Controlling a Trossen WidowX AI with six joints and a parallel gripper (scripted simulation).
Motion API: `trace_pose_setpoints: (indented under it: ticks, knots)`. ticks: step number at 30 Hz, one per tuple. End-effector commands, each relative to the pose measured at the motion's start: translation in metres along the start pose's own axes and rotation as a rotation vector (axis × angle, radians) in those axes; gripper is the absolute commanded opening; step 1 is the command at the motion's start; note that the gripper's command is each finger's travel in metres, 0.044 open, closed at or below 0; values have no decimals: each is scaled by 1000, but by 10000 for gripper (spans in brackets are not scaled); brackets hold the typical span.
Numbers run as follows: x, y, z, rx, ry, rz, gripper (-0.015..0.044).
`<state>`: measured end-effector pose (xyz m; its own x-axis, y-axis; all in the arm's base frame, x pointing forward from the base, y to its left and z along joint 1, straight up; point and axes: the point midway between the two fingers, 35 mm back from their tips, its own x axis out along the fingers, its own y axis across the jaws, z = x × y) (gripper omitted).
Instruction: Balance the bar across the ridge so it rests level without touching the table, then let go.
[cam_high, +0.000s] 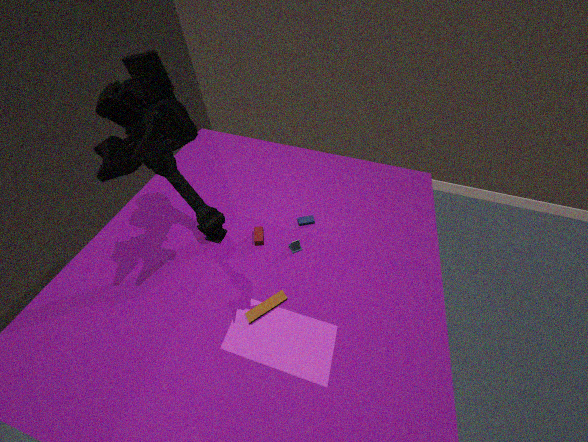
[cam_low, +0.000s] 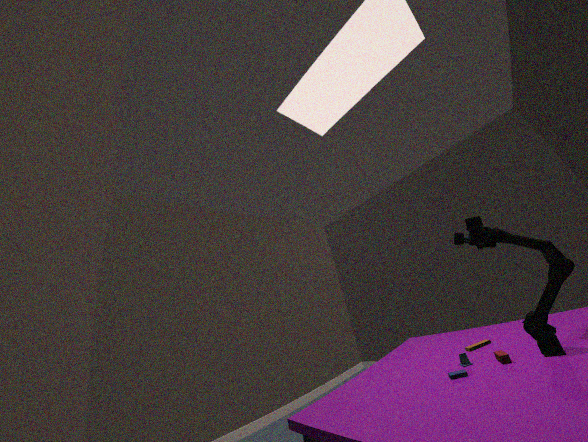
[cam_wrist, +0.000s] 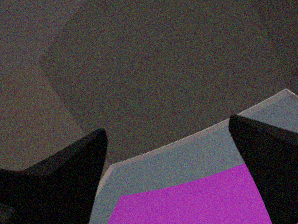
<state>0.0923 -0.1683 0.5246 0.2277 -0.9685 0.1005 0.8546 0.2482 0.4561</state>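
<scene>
The orange-yellow bar (cam_high: 266, 306) (cam_low: 478, 345) lies flat on the magenta table (cam_high: 380, 280) (cam_low: 400, 395), away from the ridge. The ridge appears to be the small dark grey-green wedge (cam_high: 295, 246) (cam_low: 465, 360), standing between the bar and the blue block, with nothing on it. My gripper (cam_wrist: 169, 128) is open, its two black fingers wide apart with nothing between them in the wrist view. It is raised high above the table, well away from the bar and the ridge. Neither of these shows in the wrist view.
A red block (cam_high: 258, 236) (cam_low: 502, 357) lies between the arm's base and the ridge. A blue block (cam_high: 306, 220) (cam_low: 458, 374) lies on the other side of the ridge from the bar. A bright light patch (cam_high: 290, 345) falls on the table beside the bar.
</scene>
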Motion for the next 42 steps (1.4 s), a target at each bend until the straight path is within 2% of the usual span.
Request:
trace_pose_setpoints:
  ticks: [1, 3, 4, 23, 42]
  knots:
    - [0, 1, -1, -7, 3, 1, 374]
    - [4, 6, -8, -62, 23, 10, 321]
    - [7, 10, -14, -104, 38, 17, 315]
    - [55, 62, -137, -808, 362, 205, 315]
    - [70, 65, -275, -1447, 736, 549, 315]
